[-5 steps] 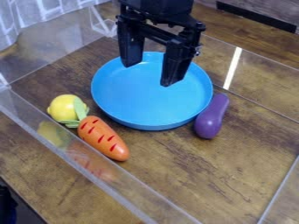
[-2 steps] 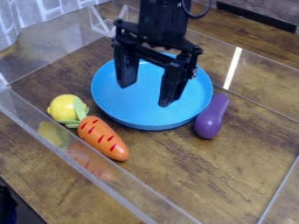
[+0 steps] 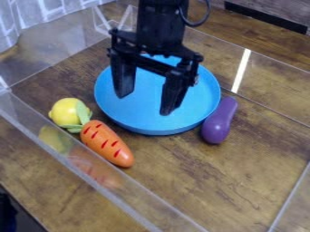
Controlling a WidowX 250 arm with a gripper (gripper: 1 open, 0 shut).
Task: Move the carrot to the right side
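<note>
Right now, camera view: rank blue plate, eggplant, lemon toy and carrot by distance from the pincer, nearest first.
1. Blue plate, directly under the open pincer.
2. Carrot, front left.
3. Purple eggplant, just off the plate's right edge.
4. Yellow lemon toy, off the plate's left edge; too close to call against the eggplant.

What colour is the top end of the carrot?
Orange. The carrot is orange with its top end next to the yellow toy, seen in the camera view.
</note>
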